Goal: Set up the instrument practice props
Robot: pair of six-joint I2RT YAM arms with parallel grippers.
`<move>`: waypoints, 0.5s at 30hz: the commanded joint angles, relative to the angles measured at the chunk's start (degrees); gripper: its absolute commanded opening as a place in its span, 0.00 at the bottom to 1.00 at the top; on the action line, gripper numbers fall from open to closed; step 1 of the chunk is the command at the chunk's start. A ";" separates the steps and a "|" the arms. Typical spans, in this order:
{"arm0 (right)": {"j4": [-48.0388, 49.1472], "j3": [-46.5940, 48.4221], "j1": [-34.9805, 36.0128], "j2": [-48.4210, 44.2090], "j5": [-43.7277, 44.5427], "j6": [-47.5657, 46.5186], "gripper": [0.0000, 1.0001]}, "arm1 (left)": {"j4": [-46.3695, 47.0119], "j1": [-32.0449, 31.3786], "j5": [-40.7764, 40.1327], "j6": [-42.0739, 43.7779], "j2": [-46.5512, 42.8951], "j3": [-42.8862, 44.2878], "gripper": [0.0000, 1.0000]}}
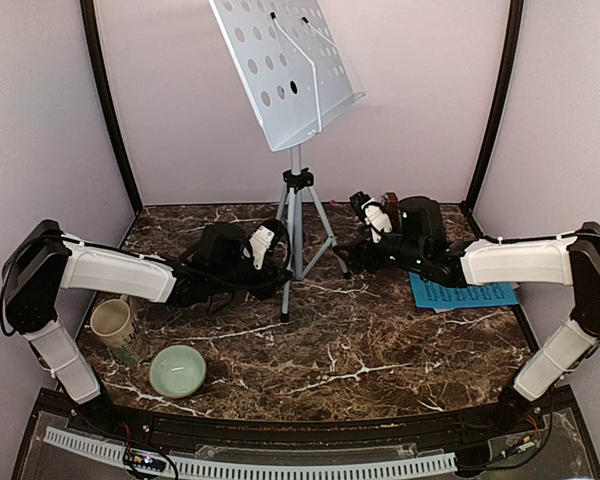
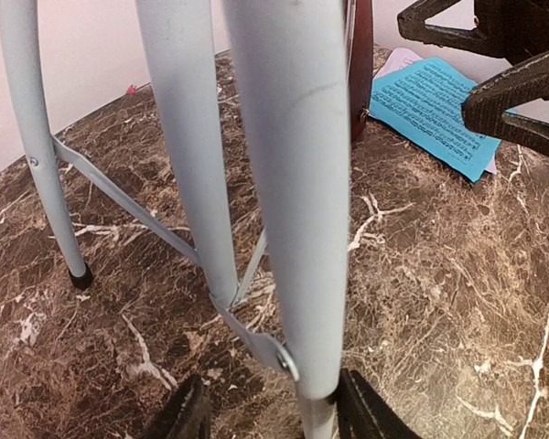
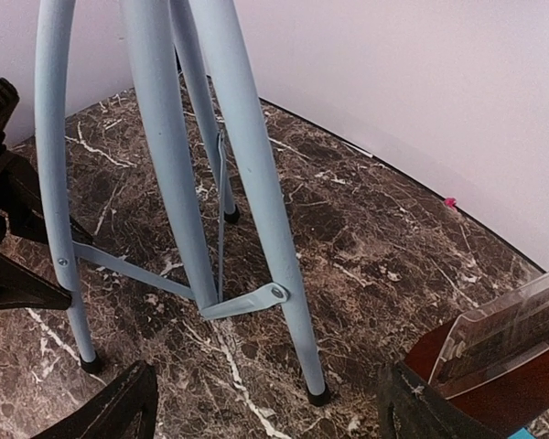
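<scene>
The silver tripod music stand [image 1: 297, 215] stands at the table's middle back, its white perforated desk [image 1: 285, 70] tilted high above. My left gripper [image 1: 276, 272] is open around the stand's front leg [image 2: 293, 210]; the leg touches the right finger [image 2: 371, 416]. My right gripper [image 1: 355, 255] is open near the right leg [image 3: 318, 393]. The dark-red metronome [image 3: 494, 366] stands against its right finger [image 3: 419, 407] and also shows in the top view [image 1: 390, 198]. A blue sheet-music page [image 1: 465, 293] lies flat at the right, with a pale page edge under it.
A beige mug [image 1: 110, 322] and a pale green bowl [image 1: 177, 370] stand at the front left. The dark marble table [image 1: 360, 350] is walled by pale panels at the back and sides. The other gripper's dark fingers [image 2: 503, 55] show at the top right of the left wrist view.
</scene>
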 commanded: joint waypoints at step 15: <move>4.18 1.73 -0.84 5.19 -1.86 0.26 0.82 | -1.91 -2.48 -4.25 -8.17 1.92 4.39 0.64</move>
